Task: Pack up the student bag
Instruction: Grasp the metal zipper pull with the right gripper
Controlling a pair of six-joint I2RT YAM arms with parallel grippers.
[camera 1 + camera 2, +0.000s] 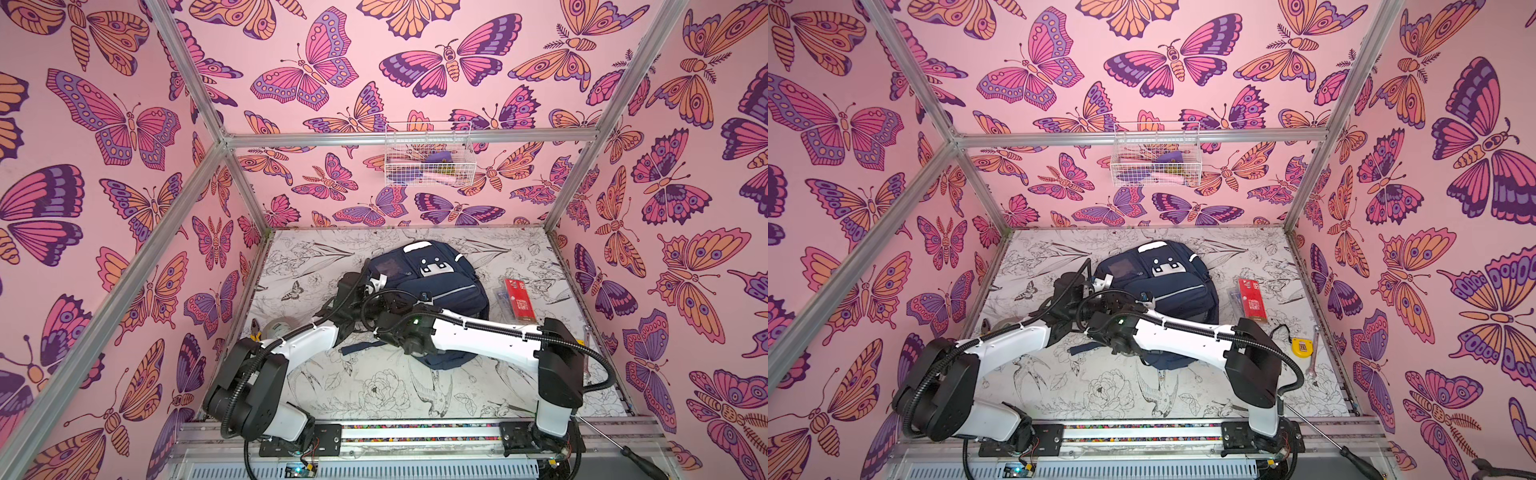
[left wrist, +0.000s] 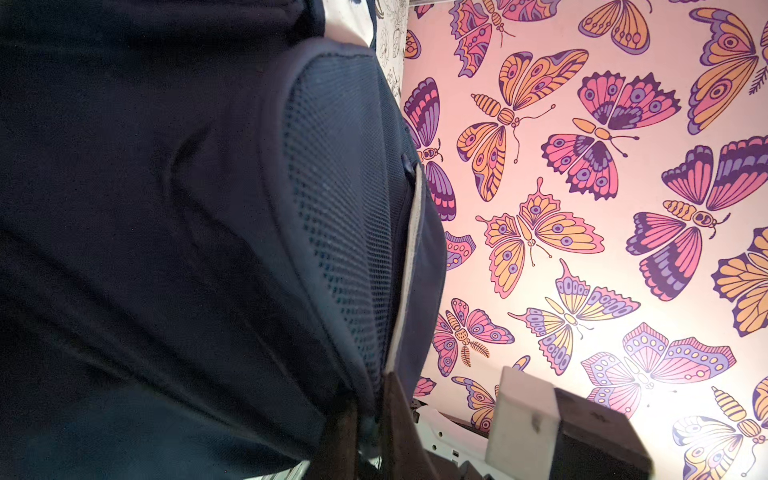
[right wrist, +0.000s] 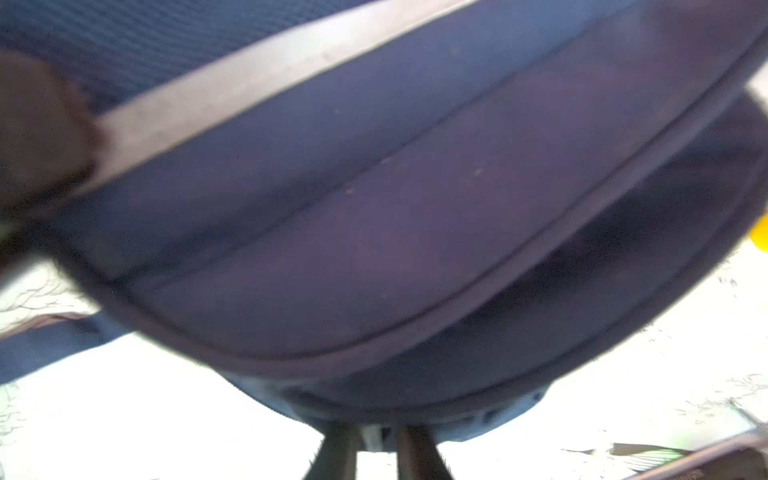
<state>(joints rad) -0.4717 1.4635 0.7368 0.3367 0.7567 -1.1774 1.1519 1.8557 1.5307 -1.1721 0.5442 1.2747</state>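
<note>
The student bag (image 1: 440, 278), a navy backpack with white stripes and a white patch, lies in the middle of the table in both top views (image 1: 1167, 286). Both arms meet at its near left side. My left gripper (image 2: 370, 424) is shut, pinching the bag's fabric beside the mesh side pocket (image 2: 340, 216); in a top view it sits at the bag's left edge (image 1: 372, 286). My right gripper (image 3: 376, 446) shows blurred, its jaws close together on the bag's lower rim (image 3: 415, 399), with the bag (image 3: 374, 228) filling that view.
A red packet (image 1: 517, 299) lies right of the bag. A yellow tape measure (image 1: 1301, 347) and a wrench (image 1: 1313, 353) sit near the right wall. A tape roll (image 1: 278, 326) is at the left. A wire basket (image 1: 428, 160) hangs on the back wall. A screwdriver (image 1: 623, 444) rests on the front rail.
</note>
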